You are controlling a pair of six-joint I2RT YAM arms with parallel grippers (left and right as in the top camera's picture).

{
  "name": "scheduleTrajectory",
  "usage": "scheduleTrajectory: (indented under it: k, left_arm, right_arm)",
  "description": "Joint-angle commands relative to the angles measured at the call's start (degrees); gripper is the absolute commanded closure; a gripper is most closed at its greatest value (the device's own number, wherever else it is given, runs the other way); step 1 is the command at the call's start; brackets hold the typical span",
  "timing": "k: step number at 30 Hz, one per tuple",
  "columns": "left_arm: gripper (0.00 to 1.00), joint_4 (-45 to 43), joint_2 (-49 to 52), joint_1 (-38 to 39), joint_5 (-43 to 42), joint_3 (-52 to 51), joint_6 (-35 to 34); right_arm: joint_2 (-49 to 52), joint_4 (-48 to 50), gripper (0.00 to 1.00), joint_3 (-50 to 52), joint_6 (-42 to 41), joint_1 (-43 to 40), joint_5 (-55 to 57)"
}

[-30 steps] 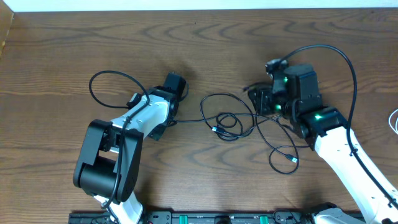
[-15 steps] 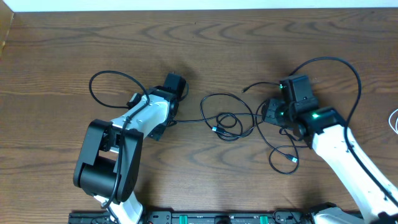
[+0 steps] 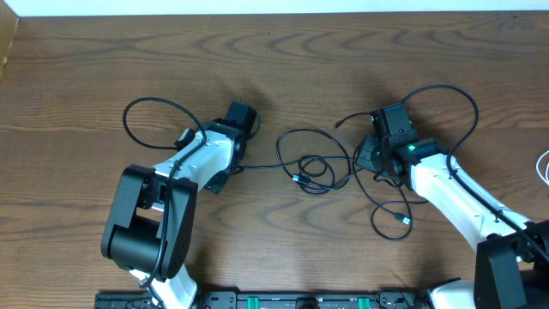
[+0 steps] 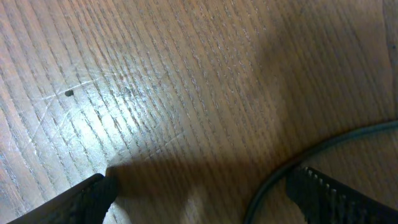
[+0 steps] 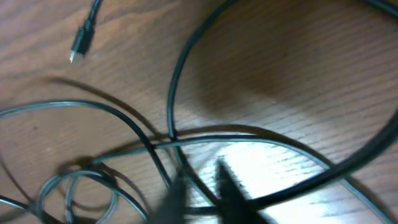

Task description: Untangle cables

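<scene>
The cables lie as a loose tangle of thin black loops in the middle of the table, and one strand trails to a plug. My right gripper is low over the tangle's right side. In the right wrist view its blurred fingers stand a narrow gap apart, with one black strand crossing between them. My left gripper rests left of the tangle, wide open. A black cord curves just inside its right finger.
A white cable shows at the right table edge. The left arm's own black wire loops out over the table to the left. A loose plug end lies apart from the loops.
My right gripper has moved down onto the tangle's right side and its jaws have narrowed. The left arm and its open jaws have not moved.
</scene>
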State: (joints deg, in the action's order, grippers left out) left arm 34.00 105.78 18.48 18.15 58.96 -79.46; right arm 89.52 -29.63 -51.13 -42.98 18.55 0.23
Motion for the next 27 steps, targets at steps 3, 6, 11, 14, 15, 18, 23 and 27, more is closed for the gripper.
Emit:
scheduleTrajectory:
  k: [3,6,11,14,15,18,23,27]
  left_arm:
    - [0.05,0.2,1.0,-0.1,-0.7,-1.1,0.5]
    - [0.04,0.2,1.0,-0.1,-0.7,-1.1,0.5]
    - [0.05,0.3,1.0,-0.1,-0.7,-1.1,0.5]
    - [0.05,0.3,1.0,-0.1,-0.7,-1.1,0.5]
    - [0.05,0.2,1.0,-0.1,-0.7,-1.1,0.5]
    - [0.04,0.2,1.0,-0.1,-0.7,-1.1,0.5]
    - [0.04,0.2,1.0,-0.1,-0.7,-1.1,0.5]
    - [0.04,0.2,1.0,-0.1,-0.7,-1.1,0.5]
  right_arm:
    - [-0.2,0.3,0.33,0.2,3.0,-0.1,-2.9]
    - [-1.3,1.9,0.3,0.2,3.5,-0.1,-3.7]
    - [-6.3,2.0,0.25,0.2,4.4,-0.1,-8.2]
    - [-9.5,-2.1,0.22,0.2,2.7,-0.1,-6.9]
    - [-10.2,-3.9,0.22,0.2,1.6,-0.1,-5.5]
    - [-10.6,-8.8,0.21,0.3,-1.4,-0.1,0.6]
    - [-9.3,-7.8,0.25,3.8,-6.8,-0.1,4.8]
    - [-8.7,6.1,0.42,9.9,-6.7,-0.1,4.1]
